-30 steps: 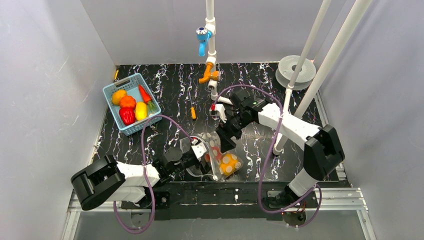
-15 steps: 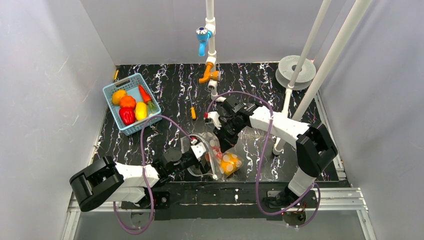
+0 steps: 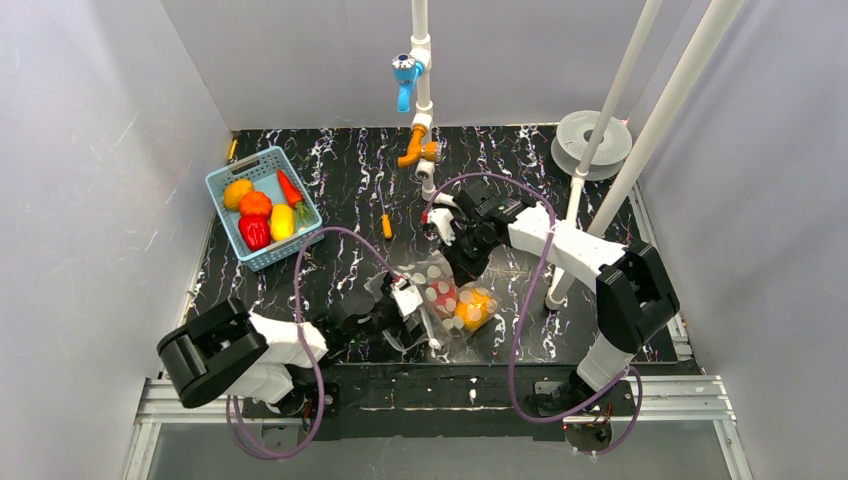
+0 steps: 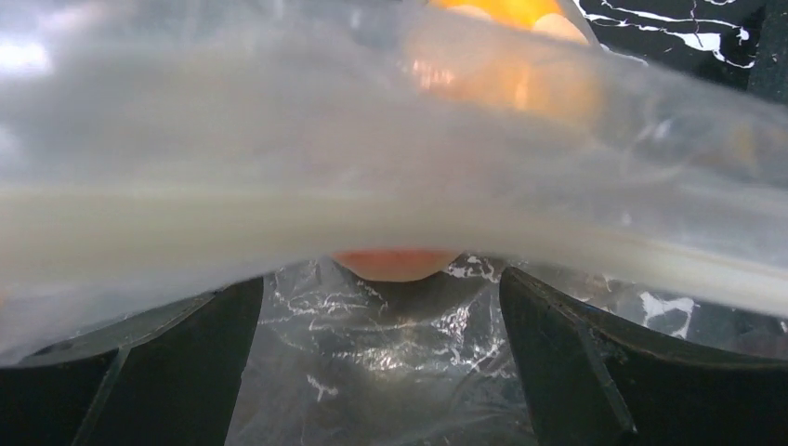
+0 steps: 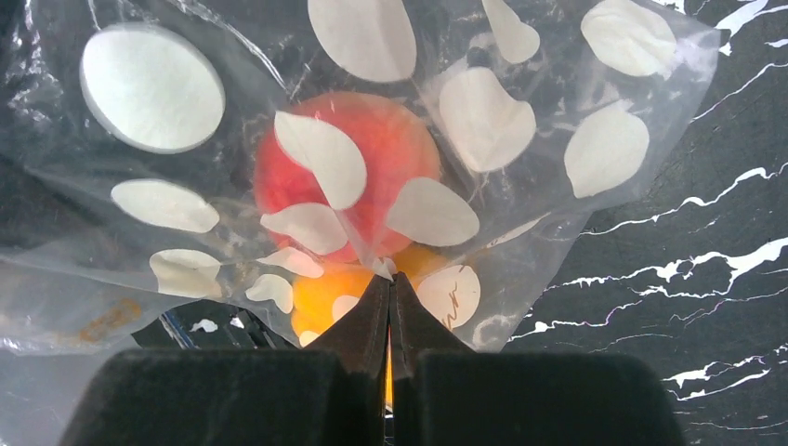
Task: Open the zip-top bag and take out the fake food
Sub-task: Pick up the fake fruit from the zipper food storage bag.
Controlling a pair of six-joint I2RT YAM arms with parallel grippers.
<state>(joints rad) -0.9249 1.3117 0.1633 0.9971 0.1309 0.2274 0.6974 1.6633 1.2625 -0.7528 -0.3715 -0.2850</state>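
The zip-top bag, clear with white dots, lies near the table's front edge between both arms. Fake food shows through it: a red-orange round piece and a yellow-orange piece below it. My right gripper is shut, pinching a fold of the bag's plastic at its tips; it comes down onto the bag's far side. My left gripper stands open at the bag's near-left side. The bag's pale zip edge stretches across just above its dark fingers, and crinkled film lies between them.
A light blue basket with several fruits stands at the back left. A small orange-handled screwdriver lies mid-table. A white pipe post rises just right of the bag, a tap assembly hangs at the back, and a grey spool sits back right.
My right gripper shut on the bag's plastic and drew the bag a little back and right. My left arm followed to the right, staying open at the bag's edge.
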